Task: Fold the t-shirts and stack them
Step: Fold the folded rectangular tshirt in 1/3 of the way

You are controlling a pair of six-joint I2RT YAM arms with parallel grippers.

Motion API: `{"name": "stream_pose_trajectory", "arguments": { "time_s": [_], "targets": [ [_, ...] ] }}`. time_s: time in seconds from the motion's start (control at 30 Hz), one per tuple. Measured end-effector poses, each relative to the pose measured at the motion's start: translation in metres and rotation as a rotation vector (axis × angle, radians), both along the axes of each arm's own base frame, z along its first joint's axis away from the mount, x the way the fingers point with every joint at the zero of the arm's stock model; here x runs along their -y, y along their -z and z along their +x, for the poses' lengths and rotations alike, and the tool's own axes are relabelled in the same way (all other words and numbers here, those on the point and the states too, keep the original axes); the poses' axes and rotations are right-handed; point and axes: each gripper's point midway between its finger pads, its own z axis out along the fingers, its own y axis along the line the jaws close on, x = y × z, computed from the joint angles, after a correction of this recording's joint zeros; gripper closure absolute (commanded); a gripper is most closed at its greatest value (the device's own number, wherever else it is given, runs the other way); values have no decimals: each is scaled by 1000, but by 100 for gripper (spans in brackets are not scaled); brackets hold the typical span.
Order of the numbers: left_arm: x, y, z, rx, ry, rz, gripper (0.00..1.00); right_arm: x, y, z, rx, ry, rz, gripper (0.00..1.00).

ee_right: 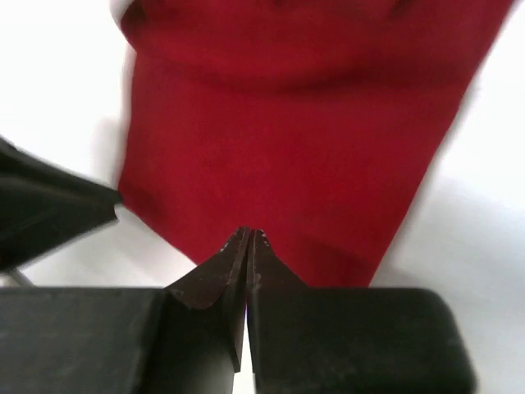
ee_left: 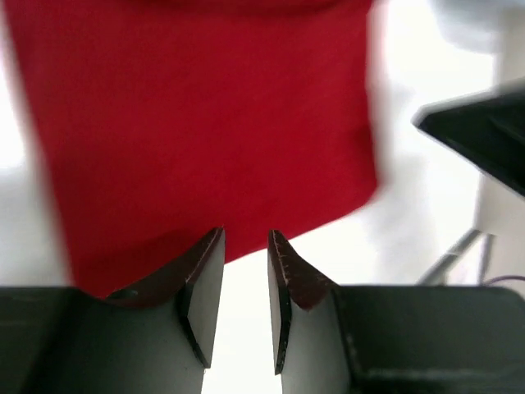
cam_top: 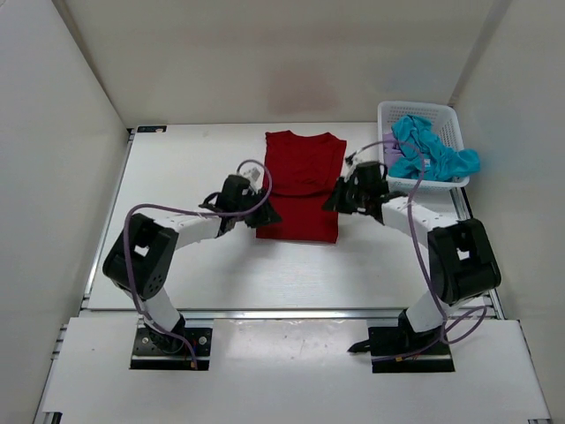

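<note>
Grippers flank the red shirt (cam_top: 300, 181) mid-frame. The left gripper (ee_left: 246, 233) is narrow and empty, and the right gripper (ee_right: 248, 232) is pinched closed. Next, both should grab its bottom corners evenly.

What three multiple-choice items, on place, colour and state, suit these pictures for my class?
1. Where is the teal shirt? A. in the white basket B. on the floor C. in the left gripper
2. What colour is the flat shirt on the table? A. lavender B. dark red C. teal
3. How do the right gripper's fingers stand? A. wide apart B. clamped on the basket C. shut together
1 A: it drapes over the basket's rim. 2 B: red fills both wrist views. 3 C: the tips meet.
</note>
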Motion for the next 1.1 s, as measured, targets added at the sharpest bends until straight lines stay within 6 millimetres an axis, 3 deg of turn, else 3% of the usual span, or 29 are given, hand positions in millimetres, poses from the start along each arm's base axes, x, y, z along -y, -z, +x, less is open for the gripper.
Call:
{"name": "stream_pose_trajectory", "arguments": {
  "time_s": [0.13,0.2,0.33,0.5,0.6,0.7,0.87,0.97,1.1],
  "targets": [
    [-26,64,-37,-147,-28,43,63,-8,62,-49,-131,-52,-45,100],
    [-31,63,-40,-127,-32,14,63,-5,86,-68,-201,-54,-47,100],
    [-34,63,-62,-105,-16,-2,63,-6,85,-72,-163,-54,-36,100],
    [-43,61,-99,-112,20,1,61,-7,83,-93,-157,-78,-54,100],
    [-49,55,-109,-117,19,12,60,-4,76,-98,-164,-81,-82,100],
    [-47,40,-106,-76,18,3,59,-11,59,-87,-132,-93,-89,100],
    [-33,32,-103,-49,54,-6,59,-61,33,-47,-40,-176,-63,100],
    [-32,44,-106,-77,60,10,60,-89,42,-22,-26,-213,-68,100],
    [-42,65,-113,-127,44,39,59,-107,67,5,-54,-224,-90,100]
  ]
}}
